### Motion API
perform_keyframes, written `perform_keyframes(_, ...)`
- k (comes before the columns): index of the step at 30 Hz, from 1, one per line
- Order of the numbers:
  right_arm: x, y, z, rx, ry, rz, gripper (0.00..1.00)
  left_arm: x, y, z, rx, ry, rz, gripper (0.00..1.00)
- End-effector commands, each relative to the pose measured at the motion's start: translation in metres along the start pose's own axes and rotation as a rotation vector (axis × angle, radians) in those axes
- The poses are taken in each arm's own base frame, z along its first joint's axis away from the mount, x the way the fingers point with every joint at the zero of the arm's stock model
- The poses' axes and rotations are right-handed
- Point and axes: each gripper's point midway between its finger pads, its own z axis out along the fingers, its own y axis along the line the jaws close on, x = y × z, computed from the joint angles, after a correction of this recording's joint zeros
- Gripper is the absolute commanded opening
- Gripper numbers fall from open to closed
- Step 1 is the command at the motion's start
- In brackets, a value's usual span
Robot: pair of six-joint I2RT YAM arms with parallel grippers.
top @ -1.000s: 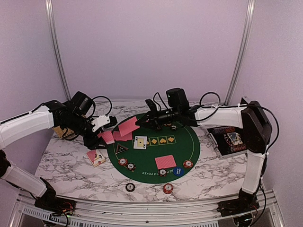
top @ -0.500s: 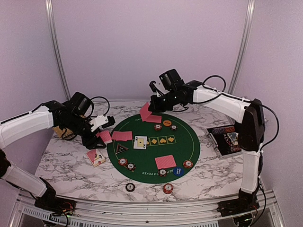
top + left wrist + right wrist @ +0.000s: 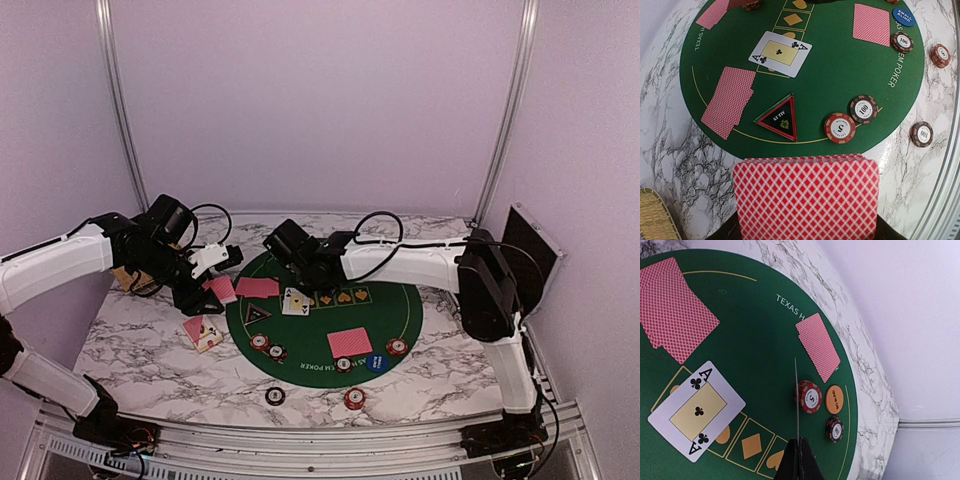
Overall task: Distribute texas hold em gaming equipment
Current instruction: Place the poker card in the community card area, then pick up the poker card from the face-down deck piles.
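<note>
The left gripper (image 3: 212,296), at centre left of the overhead view, has its jaws clamped on the deck (image 3: 807,197) of red-backed cards, which fills the bottom of its wrist view; above it on the green mat (image 3: 840,65) lie the triangular marker (image 3: 779,118) and the face-up ace of clubs (image 3: 780,53); the right gripper (image 3: 799,450), over the mat's centre, pinches a single card (image 3: 796,400), seen edge-on as a thin line; the blue button (image 3: 903,16) sits at upper right
</note>
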Motion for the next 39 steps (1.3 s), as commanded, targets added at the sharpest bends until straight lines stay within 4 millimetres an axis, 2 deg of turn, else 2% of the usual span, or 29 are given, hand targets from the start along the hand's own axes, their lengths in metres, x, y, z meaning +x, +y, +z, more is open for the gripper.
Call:
perform_keyframes(1, -0.014, 0.001, -0.001, 0.156, -0.071, -0.155, 0.00, -0.001, -0.005, -0.005, 0.023, -0.014, -0.016, 0.02)
perform_keyframes(8, 0.003, 0.053, 0.010, 0.054, -0.107, -0.263, 0.00, -0.002, -0.006, -0.008, 0.014, -0.023, -0.012, 0.02)
perform_keyframes(12, 0.018, 0.067, 0.015, -0.003, -0.091, -0.290, 0.00, 0.000, -0.007, -0.008, 0.016, -0.021, -0.013, 0.02)
perform_keyframes(16, 0.023, 0.074, 0.011, -0.062, -0.089, -0.287, 0.00, -0.001, -0.006, -0.008, 0.015, -0.023, -0.011, 0.02)
perform_keyframes(19, 0.028, 0.075, 0.007, -0.091, -0.089, -0.280, 0.14, -0.001, -0.006, -0.009, 0.015, -0.024, -0.010, 0.02)
perform_keyframes(21, 0.032, 0.076, 0.004, -0.111, -0.087, -0.270, 0.20, -0.002, -0.006, -0.009, 0.015, -0.025, -0.010, 0.02)
perform_keyframes(25, 0.038, 0.077, -0.003, -0.143, -0.089, -0.251, 0.52, -0.002, -0.006, -0.009, 0.016, -0.026, -0.008, 0.02)
perform_keyframes(30, 0.037, 0.068, -0.014, -0.208, -0.108, -0.163, 0.67, -0.003, -0.006, -0.009, 0.019, -0.030, -0.010, 0.02)
perform_keyframes(32, 0.031, 0.057, -0.020, -0.262, -0.124, -0.081, 0.71, -0.004, -0.006, -0.010, 0.017, -0.032, -0.009, 0.01)
perform_keyframes(35, 0.021, 0.032, -0.030, -0.352, -0.159, 0.074, 0.78, -0.005, -0.006, -0.010, 0.016, -0.033, -0.009, 0.02)
perform_keyframes(39, 0.006, -0.018, -0.044, -0.486, -0.227, 0.375, 0.84, -0.005, -0.006, -0.010, 0.016, -0.034, -0.007, 0.02)
